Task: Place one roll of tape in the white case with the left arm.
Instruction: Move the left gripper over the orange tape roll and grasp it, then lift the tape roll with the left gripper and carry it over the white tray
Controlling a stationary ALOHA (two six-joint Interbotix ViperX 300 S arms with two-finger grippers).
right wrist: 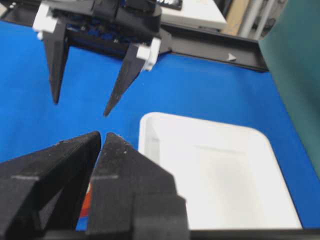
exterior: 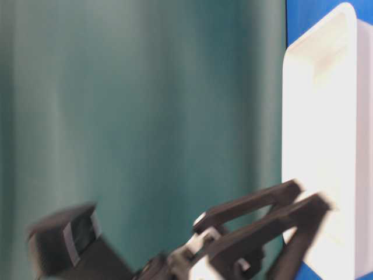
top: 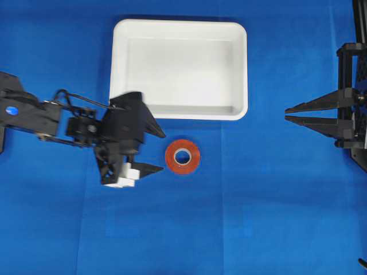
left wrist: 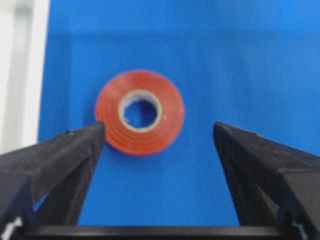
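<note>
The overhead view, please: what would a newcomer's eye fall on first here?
Most striking is the roll of tape, a small orange-red ring lying flat on the blue cloth just below the white case, whose bare interior fills the upper middle. The left gripper stands open immediately left of the roll, fingers not touching it. The right gripper sits apart at the right edge, nearly closed and holding nothing.

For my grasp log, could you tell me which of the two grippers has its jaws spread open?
The left gripper, beside the roll of tape; the right gripper has its jaws nearly together.
</note>
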